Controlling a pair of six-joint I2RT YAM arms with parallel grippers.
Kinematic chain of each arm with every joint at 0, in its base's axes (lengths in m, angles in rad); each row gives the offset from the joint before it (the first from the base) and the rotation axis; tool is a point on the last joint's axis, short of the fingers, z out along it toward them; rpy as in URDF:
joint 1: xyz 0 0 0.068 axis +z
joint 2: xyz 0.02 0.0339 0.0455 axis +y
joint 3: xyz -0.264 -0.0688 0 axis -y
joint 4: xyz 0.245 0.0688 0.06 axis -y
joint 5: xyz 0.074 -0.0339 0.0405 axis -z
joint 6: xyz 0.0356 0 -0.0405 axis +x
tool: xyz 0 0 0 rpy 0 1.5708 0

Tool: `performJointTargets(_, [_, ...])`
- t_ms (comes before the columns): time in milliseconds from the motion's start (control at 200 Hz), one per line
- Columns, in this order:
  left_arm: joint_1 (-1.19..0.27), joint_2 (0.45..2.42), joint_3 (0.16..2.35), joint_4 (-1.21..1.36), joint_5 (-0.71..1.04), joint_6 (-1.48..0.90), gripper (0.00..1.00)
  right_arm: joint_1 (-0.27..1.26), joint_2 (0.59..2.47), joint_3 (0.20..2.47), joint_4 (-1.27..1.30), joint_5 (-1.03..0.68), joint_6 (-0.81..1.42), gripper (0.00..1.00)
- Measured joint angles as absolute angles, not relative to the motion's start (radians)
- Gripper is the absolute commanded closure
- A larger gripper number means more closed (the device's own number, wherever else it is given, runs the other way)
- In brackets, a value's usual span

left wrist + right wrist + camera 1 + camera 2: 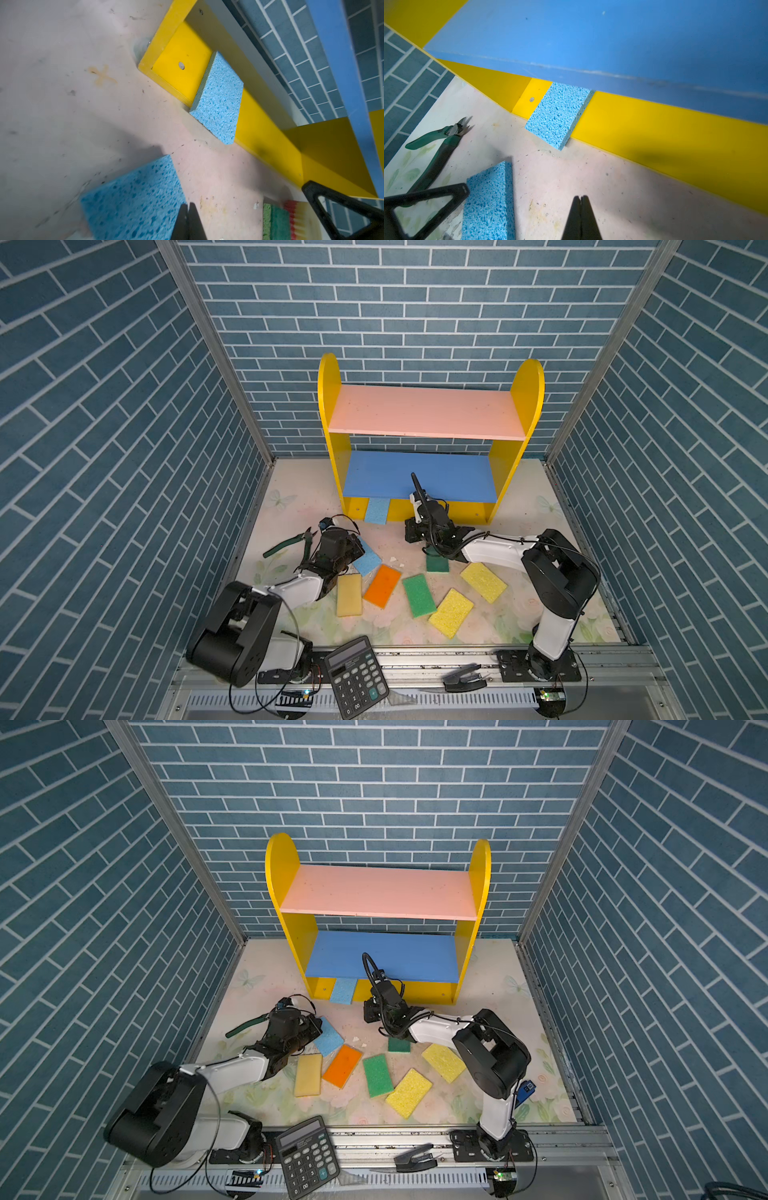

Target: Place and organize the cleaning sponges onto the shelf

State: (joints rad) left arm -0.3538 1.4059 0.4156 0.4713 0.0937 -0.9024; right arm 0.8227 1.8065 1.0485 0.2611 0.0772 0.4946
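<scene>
So far only one sponge has reached the shelf [424,410], which stands in the upper middle of both top views. This light blue sponge [376,510] lies tilted across the front lip of the yellow base, its far end tucked under the blue board and its near end poking out toward the table. The pink and blue boards are bare. Seven more sponges lie loose on the table in the lower middle of the frame: a second blue sponge [368,562], a pale yellow sponge [349,595], an orange sponge [382,585], a green sponge [419,595], a dark green sponge [437,564] partly under the right arm, and two bright yellow sponges [484,581] [451,612]. No round sponge shows. The left gripper [188,207] is closed, its jaws pressed together just beside the second blue sponge with nothing seen between them. The right gripper [580,199] is likewise closed and empty, low over the table in front of the base. By my reckoning the job has barely begun: nearly every sponge awaits lifting, and the one on the base wants straightening. The calculator [356,674] and green cutters [291,541] play no part.
</scene>
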Motion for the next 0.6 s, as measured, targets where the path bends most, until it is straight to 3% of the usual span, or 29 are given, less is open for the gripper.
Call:
performJointTargets(310, [-0.239,2.009,0.511,1.266,0.432,-1.226,1.0,0.811,1.679,0.965,0.254,0.089,0.518,1.0])
performJointTargets(595, [-0.252,2.031,0.531,1.304,0.439,-1.271,1.0,0.811,1.633,0.936,0.239,0.104,0.52,1.0])
